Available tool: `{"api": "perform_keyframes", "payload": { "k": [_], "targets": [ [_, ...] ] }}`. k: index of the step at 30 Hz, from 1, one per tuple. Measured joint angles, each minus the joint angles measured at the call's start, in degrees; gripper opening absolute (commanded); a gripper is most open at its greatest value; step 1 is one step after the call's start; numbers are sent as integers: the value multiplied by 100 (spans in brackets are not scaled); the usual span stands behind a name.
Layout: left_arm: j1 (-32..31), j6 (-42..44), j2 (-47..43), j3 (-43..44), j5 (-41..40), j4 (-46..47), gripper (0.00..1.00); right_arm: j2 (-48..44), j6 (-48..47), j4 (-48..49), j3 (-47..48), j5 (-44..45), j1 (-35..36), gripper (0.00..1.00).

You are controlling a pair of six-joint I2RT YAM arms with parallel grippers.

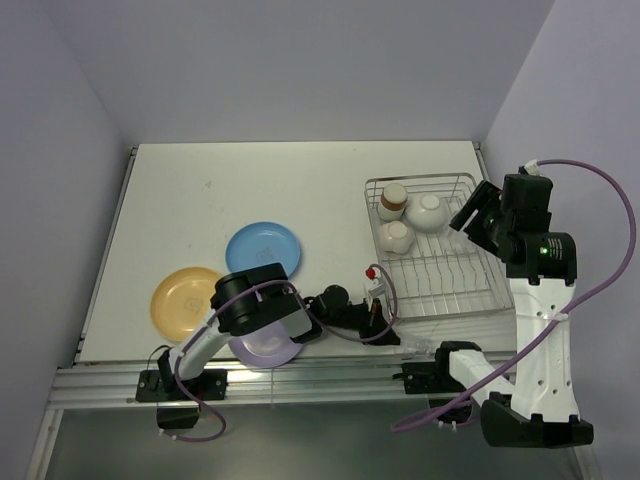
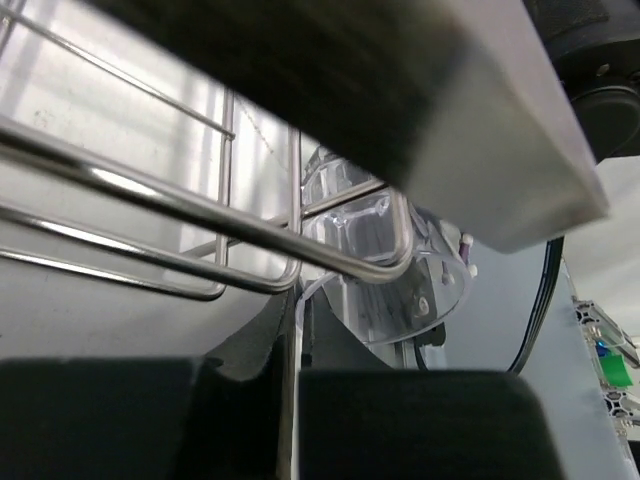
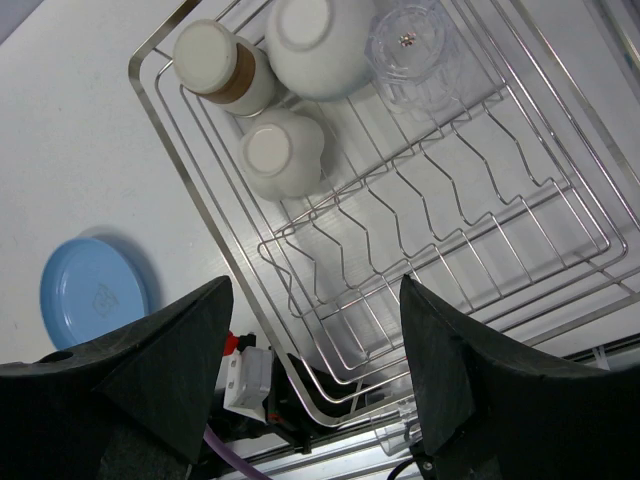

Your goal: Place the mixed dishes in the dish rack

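The silver dish rack (image 1: 440, 272) stands at the right and holds an upturned brown cup (image 1: 391, 200), a white bowl (image 1: 428, 212) and a small white cup (image 1: 393, 236). In the right wrist view a clear glass (image 3: 410, 40) also stands in the rack (image 3: 450, 230). My left gripper (image 1: 392, 330) is at the rack's front left corner. In the left wrist view it (image 2: 292, 340) is shut on the thin wall of a second clear glass (image 2: 390, 270), just below the rack's front wire (image 2: 200, 210). My right gripper (image 3: 315, 285) is open and empty above the rack.
The blue plate (image 1: 263, 250) and the orange-yellow plate (image 1: 186, 300) lie on the table left of the rack. The purple plate (image 1: 265, 348) lies near the front edge, partly under my left arm. Walls close in the table at the back and both sides.
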Motion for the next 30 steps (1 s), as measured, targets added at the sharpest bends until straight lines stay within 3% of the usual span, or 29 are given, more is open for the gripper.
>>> {"api": "perform_keyframes", "payload": {
  "k": [3, 9, 14, 17, 20, 23, 30],
  "targets": [
    [4, 4, -50, -79, 0, -22, 0, -9, 0, -24, 15, 20, 0, 74],
    [188, 81, -1012, -1174, 52, -511, 0, -46, 4, -66, 153, -76, 9, 74],
    [442, 186, -2406, -2026, 66, -1655, 0, -83, -13, -203, 153, -623, 9, 73],
    [529, 367, -3897, -2188, 103, -2992, 0, -26, -22, -343, 153, -1088, 26, 73],
    [682, 603, -5313, -1917, 221, -4227, 0, 44, -11, -407, 155, -1596, 48, 73],
    [997, 730, -6186, -1202, 367, -5246, 0, 160, 74, -424, 236, -2232, 76, 74],
    [1786, 713, -6334, 619, 892, -6373, 0, 444, 938, 350, 306, -4358, 267, 75]
  ]
}}
